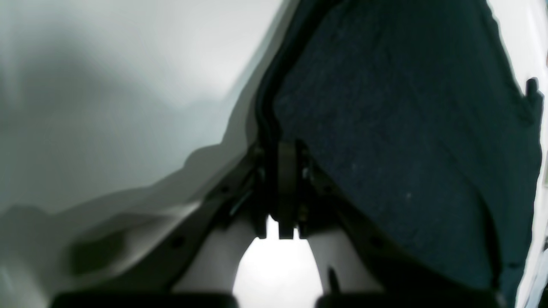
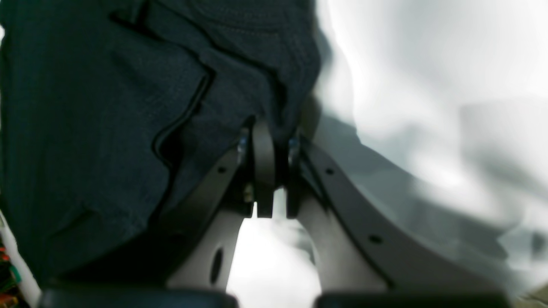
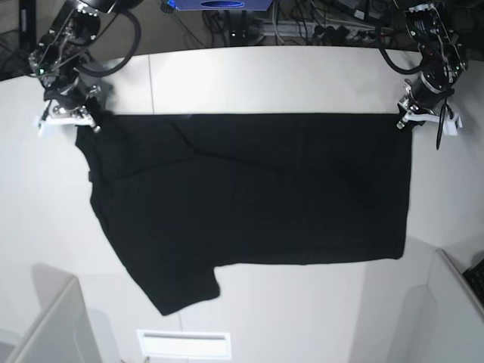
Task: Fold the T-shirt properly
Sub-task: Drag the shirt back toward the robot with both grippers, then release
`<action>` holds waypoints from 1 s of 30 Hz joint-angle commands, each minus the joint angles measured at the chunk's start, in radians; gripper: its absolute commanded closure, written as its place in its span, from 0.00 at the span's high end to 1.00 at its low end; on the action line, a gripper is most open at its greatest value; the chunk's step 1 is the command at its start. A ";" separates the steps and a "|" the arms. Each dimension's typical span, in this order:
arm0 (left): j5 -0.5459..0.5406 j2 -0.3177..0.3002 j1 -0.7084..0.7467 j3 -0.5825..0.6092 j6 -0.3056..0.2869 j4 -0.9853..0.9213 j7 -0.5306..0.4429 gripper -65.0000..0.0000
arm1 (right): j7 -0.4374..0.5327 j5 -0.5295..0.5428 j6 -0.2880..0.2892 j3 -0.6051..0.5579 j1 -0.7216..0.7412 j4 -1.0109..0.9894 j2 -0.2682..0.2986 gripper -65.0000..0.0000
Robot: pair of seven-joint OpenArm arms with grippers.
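The black T-shirt [image 3: 249,189] is spread wide, plain side showing, with its top edge pulled straight between my two grippers and one sleeve trailing at the lower left. At the shirt's top right corner my left gripper [image 3: 403,121] is shut on the cloth. The left wrist view shows those jaws [image 1: 286,171] pinching a dark hem, the T-shirt [image 1: 406,128] running off to the right. My right gripper [image 3: 94,121] is shut on the top left corner. Seen from the right wrist, that gripper [image 2: 265,145] clamps bunched folds of the T-shirt [image 2: 107,128].
The white table [image 3: 249,83] lies under the shirt. Cables and equipment [image 3: 318,30] crowd the far edge. A white slotted fitting [image 3: 184,344] sits at the near edge, with grey panels [image 3: 45,325] at both near corners.
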 commanded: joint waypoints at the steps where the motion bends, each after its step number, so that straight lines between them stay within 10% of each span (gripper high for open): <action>1: 0.011 -0.011 0.017 -0.004 0.010 0.023 0.013 0.00 | 0.007 0.014 0.002 0.003 -0.002 0.030 0.009 0.00; 30: 0.012 -0.009 0.242 -0.013 0.010 0.180 0.108 0.00 | -0.042 0.014 0.002 0.005 -0.245 0.221 0.000 0.00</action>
